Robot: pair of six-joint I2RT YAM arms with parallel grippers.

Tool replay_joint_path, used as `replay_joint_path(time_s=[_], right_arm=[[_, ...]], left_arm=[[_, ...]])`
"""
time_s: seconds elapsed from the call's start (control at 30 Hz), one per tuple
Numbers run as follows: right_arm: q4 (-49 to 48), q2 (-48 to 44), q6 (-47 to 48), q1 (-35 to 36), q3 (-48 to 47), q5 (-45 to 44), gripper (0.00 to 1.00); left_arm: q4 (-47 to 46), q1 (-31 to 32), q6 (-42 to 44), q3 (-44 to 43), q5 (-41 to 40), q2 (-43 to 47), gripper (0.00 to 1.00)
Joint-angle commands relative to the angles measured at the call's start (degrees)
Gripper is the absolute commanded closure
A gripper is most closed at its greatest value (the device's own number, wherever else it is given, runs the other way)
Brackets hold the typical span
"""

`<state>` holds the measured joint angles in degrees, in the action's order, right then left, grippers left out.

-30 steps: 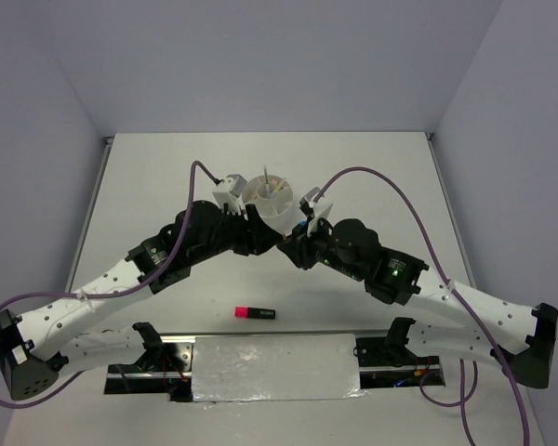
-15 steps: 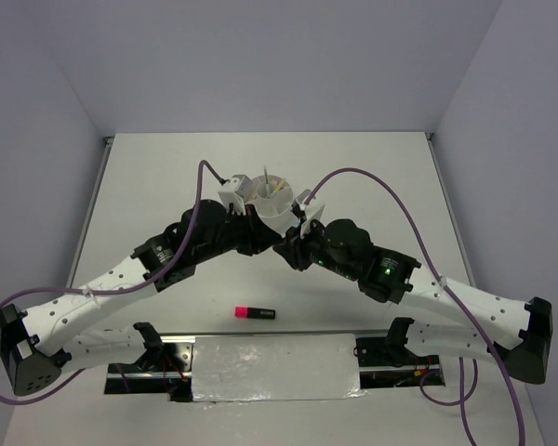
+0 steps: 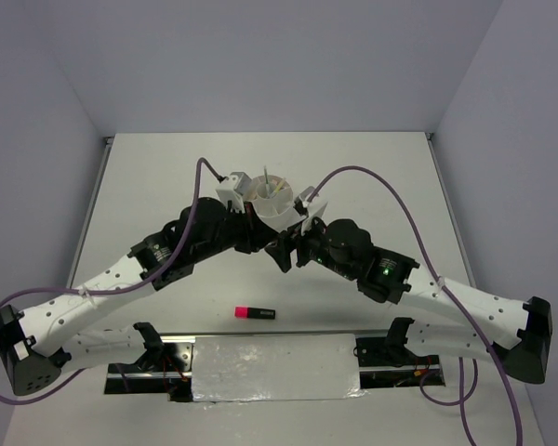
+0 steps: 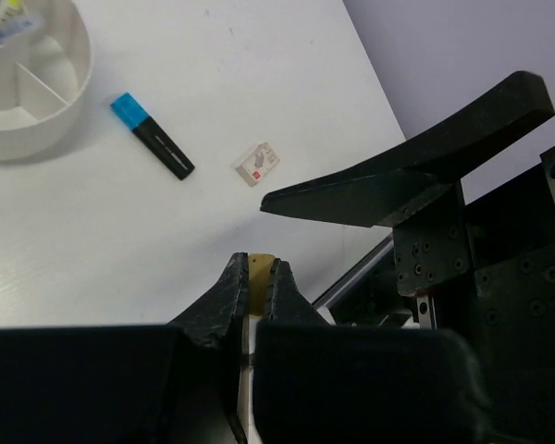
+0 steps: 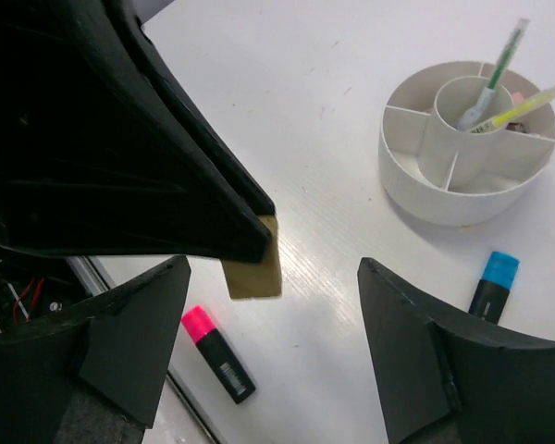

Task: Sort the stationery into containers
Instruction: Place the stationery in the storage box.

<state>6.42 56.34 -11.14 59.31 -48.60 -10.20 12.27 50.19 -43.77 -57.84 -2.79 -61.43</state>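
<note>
My left gripper (image 4: pixel 256 268) is shut on a small tan eraser (image 4: pixel 262 262), whose end shows between the fingertips. In the right wrist view the same eraser (image 5: pixel 252 264) hangs from the left gripper's dark finger (image 5: pixel 166 185), above the table. My right gripper (image 5: pixel 272 277) is open around it, with both fingers clear of the eraser. The two grippers meet just in front of the round white divided cup (image 3: pixel 272 197). A thin pen (image 5: pixel 495 69) and a yellow stick (image 5: pixel 523 104) stand in the cup's centre.
A blue-and-black highlighter (image 5: pixel 493 285) lies on the table beside the cup (image 5: pixel 444 199). A small white eraser (image 4: pixel 258 164) rests near the blue highlighter (image 4: pixel 152 135). A pink-and-black highlighter (image 3: pixel 255 313) lies close to the near table edge, by the metal rail (image 3: pixel 274 342).
The left gripper has shut on the tan eraser. The right gripper has opened and let it go. Both wrists have shifted slightly left.
</note>
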Motion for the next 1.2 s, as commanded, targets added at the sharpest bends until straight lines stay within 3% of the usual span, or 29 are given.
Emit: replay_joint_path(time_s=[0.0, 0.23, 0.4, 0.53, 0.73, 0.93, 1.17], right_arm=[[-2.9, -1.9, -0.9, -1.0, 1.2, -2.9, 0.18], [0.3, -7.1, -2.1, -3.6, 4.8, -5.6, 0.17], [2.9, -11.9, -3.1, -5.1, 6.6, -8.0, 0.17], [5.6, -15.9, -3.3, -5.2, 6.9, -8.2, 0.17], [9.1, -19.6, -3.4, -5.2, 6.8, -7.1, 0.17], [11.2, -22.7, -2.9, -5.2, 6.3, -7.7, 0.17], [12.7, -23.8, -2.2, -5.2, 4.3, -8.2, 0.17]], left_arm=[[2.7, 0.4, 3.4, -4.9, -5.9, 0.3, 1.00], [9.4, -3.0, 7.6, -11.0, -12.9, -4.5, 1.00], [11.3, -12.7, 9.3, -14.3, -16.3, -10.5, 1.00], [4.5, -17.7, 14.6, -14.4, -15.4, -15.0, 1.00], [-3.0, -23.6, 22.0, -19.1, -6.9, -24.9, 1.00], [-3.0, -25.9, 22.1, -24.7, -4.0, -32.9, 1.00], [-5.1, -26.6, 20.3, -25.2, -0.2, -38.7, 1.00]])
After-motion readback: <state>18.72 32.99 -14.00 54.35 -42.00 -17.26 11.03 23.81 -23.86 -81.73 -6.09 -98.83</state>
